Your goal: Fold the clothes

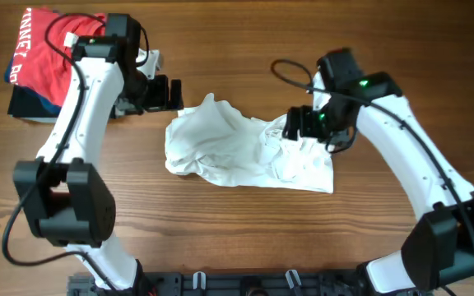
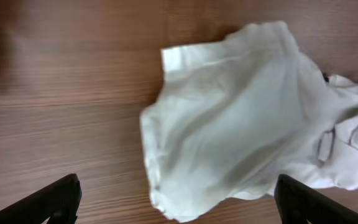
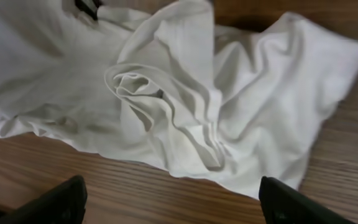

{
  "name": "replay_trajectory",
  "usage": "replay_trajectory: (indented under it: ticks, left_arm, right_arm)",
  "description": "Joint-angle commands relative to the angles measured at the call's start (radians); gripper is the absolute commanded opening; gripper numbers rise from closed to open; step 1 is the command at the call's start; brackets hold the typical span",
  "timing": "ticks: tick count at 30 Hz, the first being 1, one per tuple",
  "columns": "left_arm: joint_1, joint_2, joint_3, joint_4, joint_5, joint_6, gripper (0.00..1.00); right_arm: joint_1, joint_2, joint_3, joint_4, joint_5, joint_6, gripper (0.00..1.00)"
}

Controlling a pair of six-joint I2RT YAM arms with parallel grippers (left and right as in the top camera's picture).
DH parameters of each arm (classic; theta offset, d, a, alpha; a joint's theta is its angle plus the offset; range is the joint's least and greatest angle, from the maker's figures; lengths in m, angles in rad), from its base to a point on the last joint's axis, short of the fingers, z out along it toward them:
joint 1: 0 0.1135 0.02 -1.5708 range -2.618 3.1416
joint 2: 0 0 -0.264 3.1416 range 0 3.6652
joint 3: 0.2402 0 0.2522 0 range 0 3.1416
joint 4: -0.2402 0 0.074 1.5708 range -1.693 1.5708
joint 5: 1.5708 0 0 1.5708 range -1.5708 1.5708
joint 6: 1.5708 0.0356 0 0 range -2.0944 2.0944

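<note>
Lying crumpled, T-shirt [image 1: 237, 152] sits ahead of parted fingers [image 2: 55, 199], seemingly just released.

Thin white cloth, matt and deeply creased, for the T-shirt [image 1: 237, 148]. Brown wood with fine grain and a soft satin sheen for the table [image 1: 220, 238]. Smooth glossy white plastic on the arms [image 1: 79, 107]; matt black plastic on the left gripper [image 1: 169, 93] and right gripper [image 1: 295, 123]. At ten o'clock, matt cloth in the red shirt [image 1: 56, 49] and folded garments [image 1: 27, 103].

- White T-shirt [image 1: 245, 152]: thin, wrinkled, bunched in a loose heap.
- Lies mid-counter [image 1: 220, 238], slightly toward the near edge, flattest toward the right.
</note>
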Motion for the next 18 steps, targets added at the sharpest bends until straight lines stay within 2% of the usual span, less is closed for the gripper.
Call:
replay_trajectory:
  ticks: [1, 3, 6, 12, 18]
  left_arm:
    - [0.01, 0.075, -0.085, -0.002, 0.139, 0.069, 1.0]
    - [0.01, 0.08, -0.148, 0.008, 0.188, 0.134, 1.0]
    - [0.01, 0.08, -0.217, 0.04, 0.19, 0.158, 1.0]
    - [0.007, 0.08, -0.396, 0.253, 0.243, 0.168, 1.0]
    - [-0.03, 0.08, -0.5, 0.435, 0.291, 0.187, 1.0]
  right_arm:
    - [-0.057, -0.017, 0.053, -0.039, 0.044, -0.08, 0.92]
    - [-0.091, -0.017, 0.053, -0.053, 0.044, -0.09, 0.93]
    - [-0.122, -0.017, 0.053, -0.06, 0.044, -0.108, 0.93]
    - [-0.132, -0.017, 0.053, -0.06, 0.057, -0.115, 0.94]
    - [-0.132, -0.017, 0.053, -0.046, 0.063, -0.112, 0.94]
